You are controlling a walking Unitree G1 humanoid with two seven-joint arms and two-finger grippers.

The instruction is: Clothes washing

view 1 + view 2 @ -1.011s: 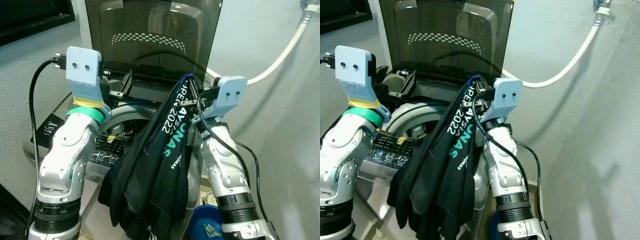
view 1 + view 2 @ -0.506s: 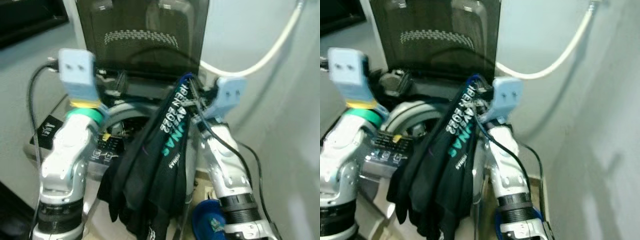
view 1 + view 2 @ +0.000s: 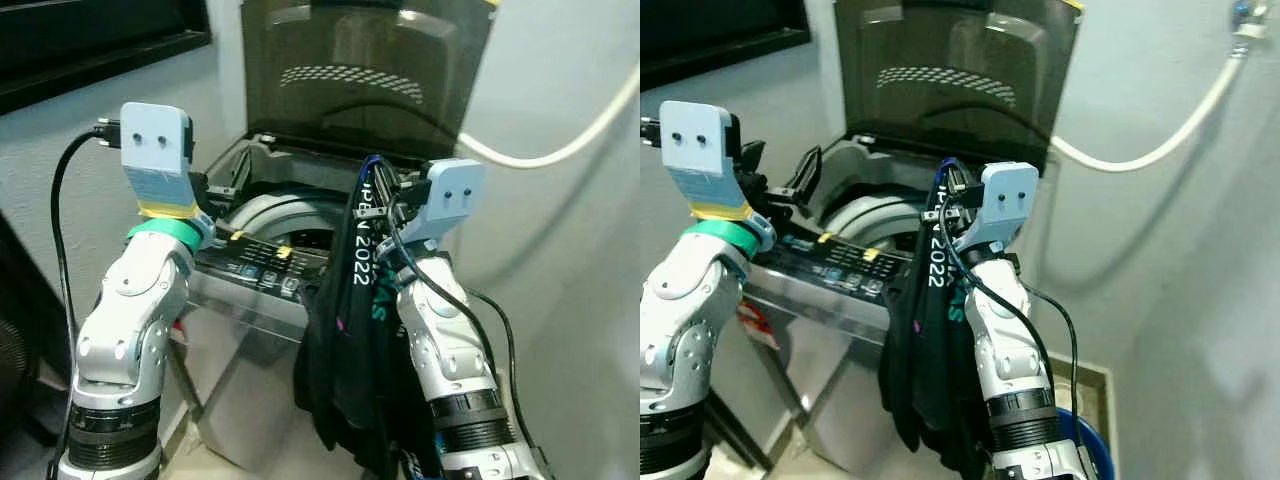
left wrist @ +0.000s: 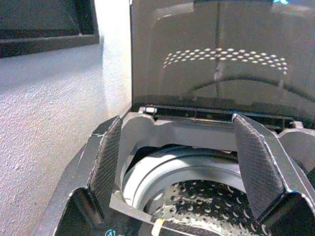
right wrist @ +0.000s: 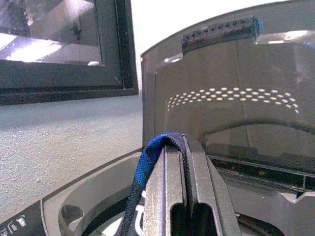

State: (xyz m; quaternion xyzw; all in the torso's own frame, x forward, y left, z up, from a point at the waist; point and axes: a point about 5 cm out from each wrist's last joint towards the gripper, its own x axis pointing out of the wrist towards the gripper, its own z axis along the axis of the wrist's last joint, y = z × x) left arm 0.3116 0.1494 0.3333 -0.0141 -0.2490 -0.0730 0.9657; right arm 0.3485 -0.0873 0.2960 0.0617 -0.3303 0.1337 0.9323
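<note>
Even indoor light, sharp frames; glare on window glass (image 5: 49,44).

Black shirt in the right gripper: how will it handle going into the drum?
Likely floppy: the black shirt hangs in long folds from the right gripper, pinched at one edge. Probably light, draping limp. It dangles outside the washing machine front, so it may catch on the rim unless lifted higher.

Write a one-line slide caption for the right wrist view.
Right gripper shut on a black garment's blue-trimmed edge, facing the washing machine's raised lid.
</note>
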